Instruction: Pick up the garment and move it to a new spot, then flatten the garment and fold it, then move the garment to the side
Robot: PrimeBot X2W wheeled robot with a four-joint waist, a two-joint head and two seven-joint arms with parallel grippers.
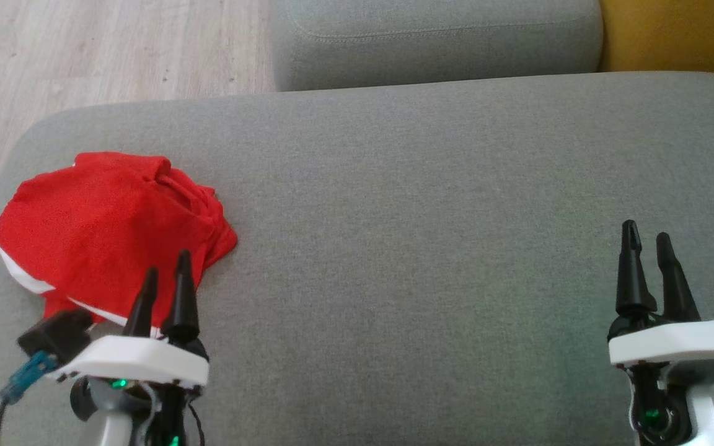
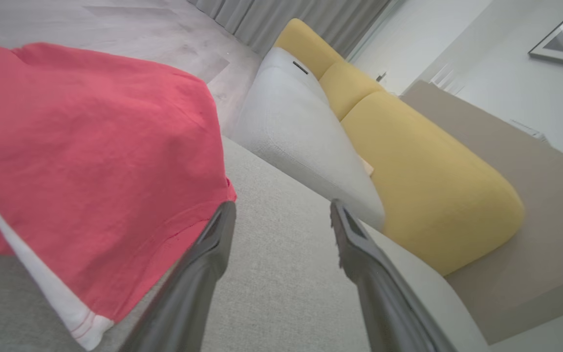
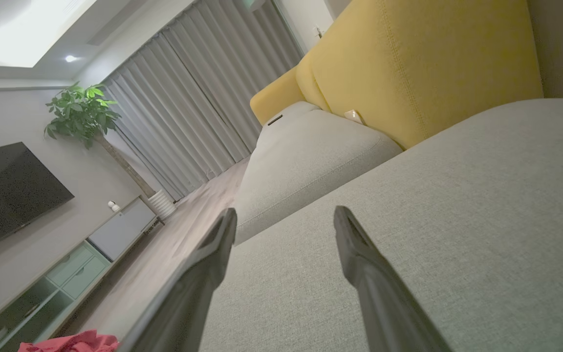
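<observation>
The garment (image 1: 106, 226) is a red piece with a white stripe along its hem, lying rumpled at the left end of the grey sofa cushion (image 1: 431, 235). My left gripper (image 1: 167, 272) hovers at its near right edge, open and empty. In the left wrist view the garment (image 2: 86, 166) spreads to the left of my left gripper (image 2: 281, 210), and the left finger (image 2: 208, 259) sits by the hem. My right gripper (image 1: 647, 234) is open and empty over bare cushion at the right. A corner of the garment (image 3: 74, 342) peeks in low in the right wrist view, far from my right gripper (image 3: 285, 215).
A second grey cushion (image 1: 437, 43) lies beyond the first, with yellow back cushions (image 2: 423, 176) to the right. Wood floor (image 1: 96, 56) runs past the cushion's left and far edges. A TV (image 3: 8, 190), a low cabinet (image 3: 81, 254) and a potted plant (image 3: 83, 110) stand across the room.
</observation>
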